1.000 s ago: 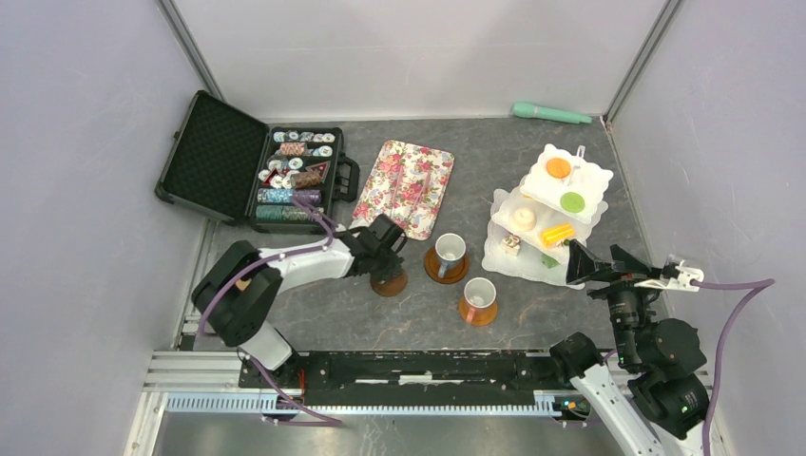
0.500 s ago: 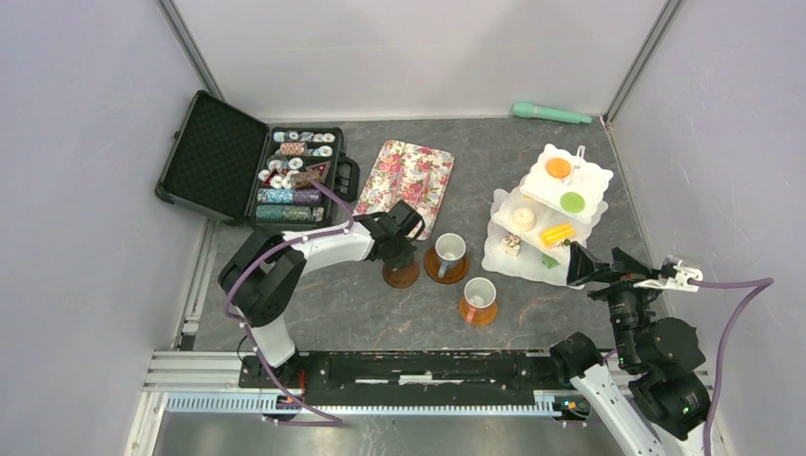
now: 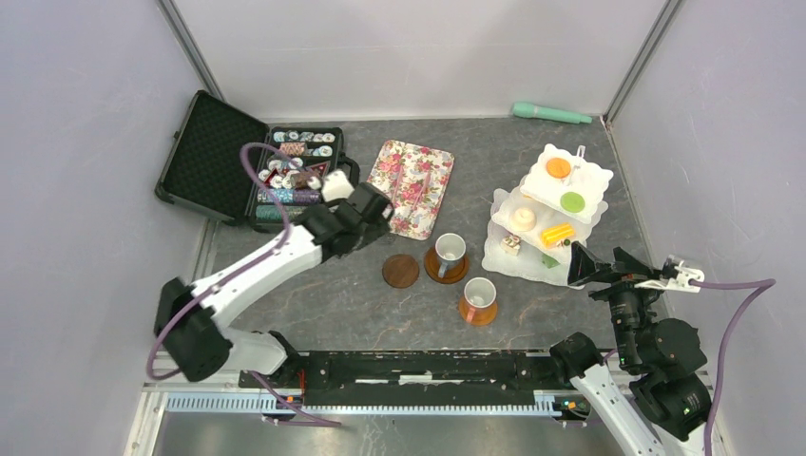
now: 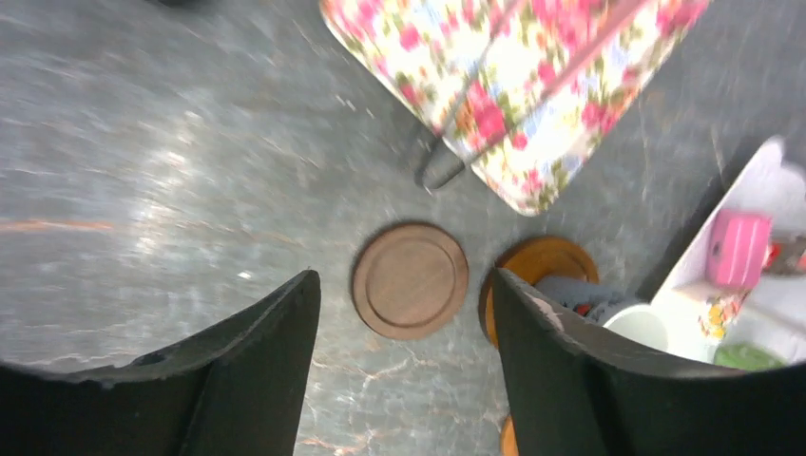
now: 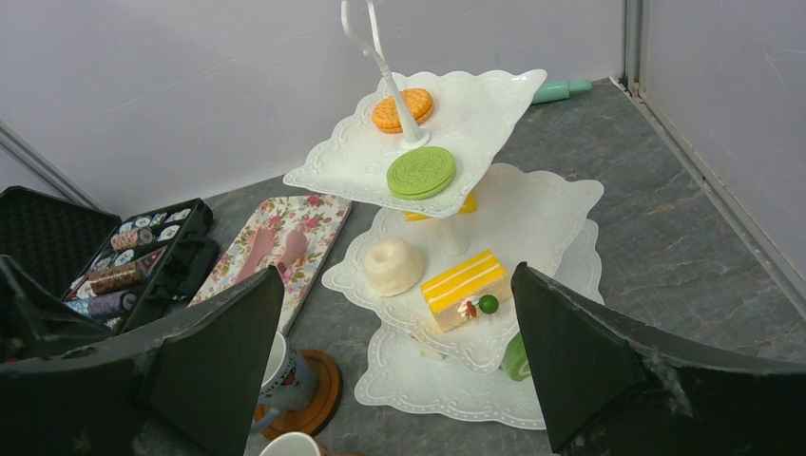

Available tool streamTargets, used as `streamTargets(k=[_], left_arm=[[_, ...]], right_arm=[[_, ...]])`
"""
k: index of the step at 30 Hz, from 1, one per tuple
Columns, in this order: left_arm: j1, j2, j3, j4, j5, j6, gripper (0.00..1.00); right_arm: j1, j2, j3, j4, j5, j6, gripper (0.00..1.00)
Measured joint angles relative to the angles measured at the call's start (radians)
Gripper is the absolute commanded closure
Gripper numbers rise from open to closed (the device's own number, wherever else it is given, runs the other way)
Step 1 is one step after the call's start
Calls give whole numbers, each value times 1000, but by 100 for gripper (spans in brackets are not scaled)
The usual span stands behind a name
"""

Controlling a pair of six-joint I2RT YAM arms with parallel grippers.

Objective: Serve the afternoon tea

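The tabletop (image 3: 323, 304) is a matt grey surface with stone-like veining. The bare saucer (image 3: 401, 271) is a flat round disc of brown wood grain with a shallow raised rim. In the overhead view it lies just below the frame's centre. It sits immediately left of the rear saucer (image 3: 430, 274), with a narrow gap between the two.

The left gripper (image 3: 373, 217) hangs up and left of the bare saucer. Its black fingers are spread wide with nothing between them. In its wrist view the bare saucer (image 4: 411, 280) shows in the gap between them.

The rear mug (image 3: 450, 249) and the front mug (image 3: 479, 293) are small, glossy and pale, with a printed pattern. Each stands upright on its own brown saucer, right of centre in the overhead view.

The stand (image 3: 594, 180) occupies the right of that frame. It is glossy white, with three squarish scallop-edged tiers on a central post.
- Top tier: an orange sandwich biscuit (image 5: 402, 109) and a green sandwich biscuit (image 5: 421, 172).
- Middle tier: a white ring cake (image 5: 393, 266) and a yellow striped slice (image 5: 463, 283).

The right gripper (image 3: 594, 268) sits just below and right of the stand, its fingers apart and holding nothing.

The floral tray (image 3: 407, 185) is flat and rectangular with rounded corners, and lies above centre. A black case (image 3: 209, 157) with a foam-lined lid lies open at upper left and holds striped chips (image 3: 295, 176).
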Motion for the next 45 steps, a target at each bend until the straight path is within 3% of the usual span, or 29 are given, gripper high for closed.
streamTargets(k=[4,11,19,25,35,38,45], left_arm=[[93,-144,-5,-80,-81,51,15],[530,-405,-204,-137,-98,174,4],[954,-372,-283,-103,85,275,5],[1032,-269,-330,-58,192,277,9],[1125,-221,-428,72,236,276,18],[1149,-191,-444,92,263,276,27],[1155,-186,-451,125,298,277,59]], right_arm=[[0,0,0,0,-3,0,2],[0,0,0,-1,-3,0,2],[0,0,0,-1,-3,0,2],[0,0,0,-2,-4,1,2],[0,0,0,-3,-3,5,2],[0,0,0,-3,-4,7,2],[0,0,0,-1,-7,8,2]])
